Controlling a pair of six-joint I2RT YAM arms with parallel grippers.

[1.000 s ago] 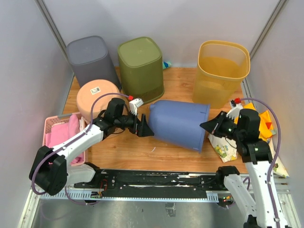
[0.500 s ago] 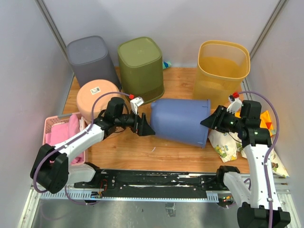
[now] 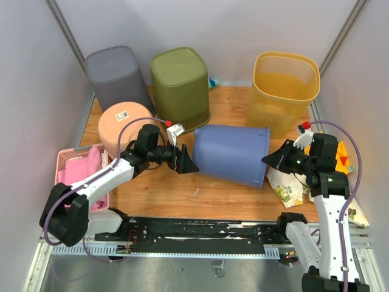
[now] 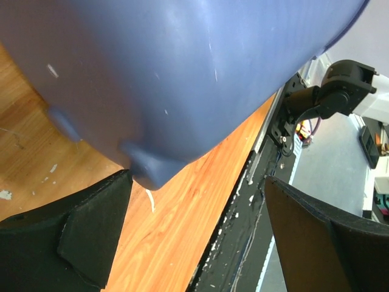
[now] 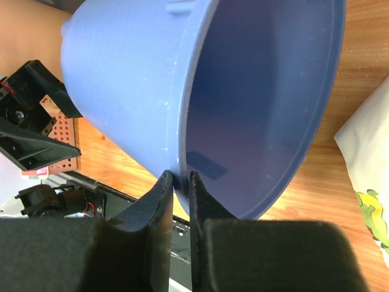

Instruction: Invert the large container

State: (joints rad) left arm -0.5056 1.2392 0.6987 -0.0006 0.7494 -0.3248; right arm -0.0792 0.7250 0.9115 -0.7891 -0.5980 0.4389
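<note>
Black rail (image 3: 200, 234) runs along the near edge with both arm bases on it. Wooden surface (image 3: 164, 191) starts just beyond.

Near left: pink basket (image 3: 65, 159) with pink cloth (image 3: 88, 173) inside. Near right: patterned white bag (image 3: 284, 187) lying on the surface under the right arm, orange-yellow item (image 3: 344, 153) just behind that arm.

Blue container (image 3: 230, 152), the large one, lies on its side mid-surface, base to the left, open mouth to the right. It is not upside down yet.

Left end effector (image 3: 187, 162) is released, fingers spread wide, holding nothing. It sits right at the container's base. In the left wrist view a small foot on the base hangs just beside one finger; contact can't be told.

Right end effector (image 5: 181, 179) is clenched on the container's rim at the near side of the mouth, one finger outside the wall and one inside, gap very narrow.

Behind the left arm: peach container (image 3: 124, 121), bottom up, with a label on top.

Back row along the wall: grey bin (image 3: 115, 73) and green bin (image 3: 180, 85), both bottom up and close together. Yellow see-through bin (image 3: 285, 85) stands upright, mouth up, just behind the blue container's mouth end.
</note>
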